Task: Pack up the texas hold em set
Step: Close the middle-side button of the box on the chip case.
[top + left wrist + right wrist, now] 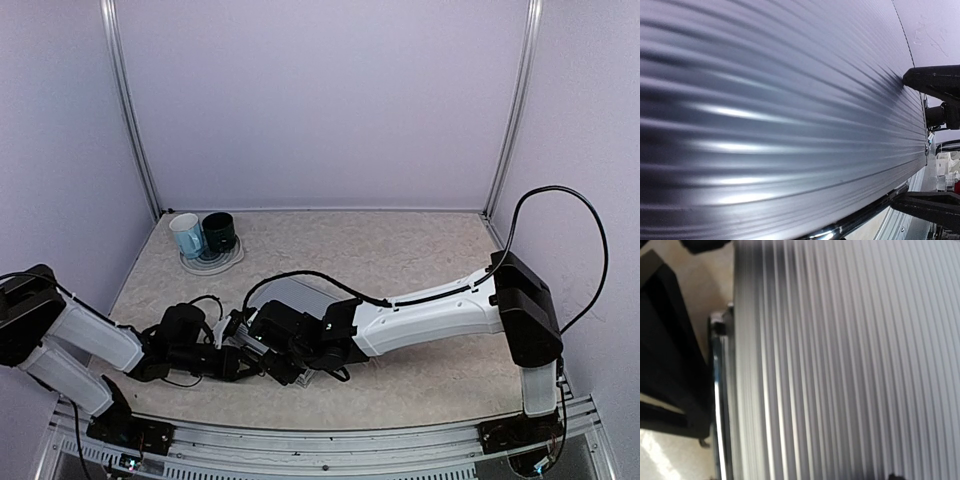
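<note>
Top external shows both arms crowded low over the ribbed silver case (298, 294), which sits toward 6 o'clock on the table (420, 240), well apart from the light-blue mug (186, 235) and dark-green mug (219, 230) on their plate (226, 258) out at 10 o'clock. From the left wrist, the lid's ribbed face fills nearly everything. The left gripper (900, 142) has its fingers apart, the upper finger (935, 82) resting against the ribs at 2 o'clock and the lower one right at the chrome rim at 5 o'clock, so it looks like pressing more than pinching, though the view is too close to be sure. The right gripper (272, 364) is buried among the wrists, but its own camera shows, along with blurred ribs and a chrome edge, that its fingers are apart. The lid seems to be down or nearly so. The worry from here is a finger skating across the smooth ribs and shoving the whole case, or the two wrists knocking together in that tight spot
</note>
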Robot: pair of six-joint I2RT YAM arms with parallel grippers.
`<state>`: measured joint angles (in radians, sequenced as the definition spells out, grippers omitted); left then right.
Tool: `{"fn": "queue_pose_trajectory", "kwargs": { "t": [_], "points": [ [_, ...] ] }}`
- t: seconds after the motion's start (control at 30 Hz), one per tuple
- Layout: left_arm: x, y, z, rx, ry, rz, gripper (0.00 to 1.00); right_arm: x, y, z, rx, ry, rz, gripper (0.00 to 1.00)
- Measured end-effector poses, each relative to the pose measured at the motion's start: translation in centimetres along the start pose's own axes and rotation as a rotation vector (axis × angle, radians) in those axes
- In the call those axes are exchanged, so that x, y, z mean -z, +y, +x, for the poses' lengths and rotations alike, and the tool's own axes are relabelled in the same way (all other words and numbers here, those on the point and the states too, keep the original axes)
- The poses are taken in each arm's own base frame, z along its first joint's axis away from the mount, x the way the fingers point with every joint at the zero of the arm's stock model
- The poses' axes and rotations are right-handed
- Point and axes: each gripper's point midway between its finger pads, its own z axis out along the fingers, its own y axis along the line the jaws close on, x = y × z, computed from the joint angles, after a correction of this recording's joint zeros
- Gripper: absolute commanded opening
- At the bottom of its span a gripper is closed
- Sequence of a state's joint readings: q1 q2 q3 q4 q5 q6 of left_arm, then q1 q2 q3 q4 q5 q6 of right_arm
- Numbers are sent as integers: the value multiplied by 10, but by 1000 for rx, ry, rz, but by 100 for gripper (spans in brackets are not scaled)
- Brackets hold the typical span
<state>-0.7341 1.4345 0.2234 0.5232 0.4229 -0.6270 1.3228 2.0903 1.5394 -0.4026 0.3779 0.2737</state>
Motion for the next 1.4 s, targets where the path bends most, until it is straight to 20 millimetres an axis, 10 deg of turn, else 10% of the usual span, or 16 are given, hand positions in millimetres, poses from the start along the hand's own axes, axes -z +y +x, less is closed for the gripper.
{"fn": "queue_pose_trajectory", "kwargs": {
  "t": [1.4],
  "points": [
    [4,-8,-1,139,8,139,0,0,-4,1,-3,8,8,71]
  ]
}}
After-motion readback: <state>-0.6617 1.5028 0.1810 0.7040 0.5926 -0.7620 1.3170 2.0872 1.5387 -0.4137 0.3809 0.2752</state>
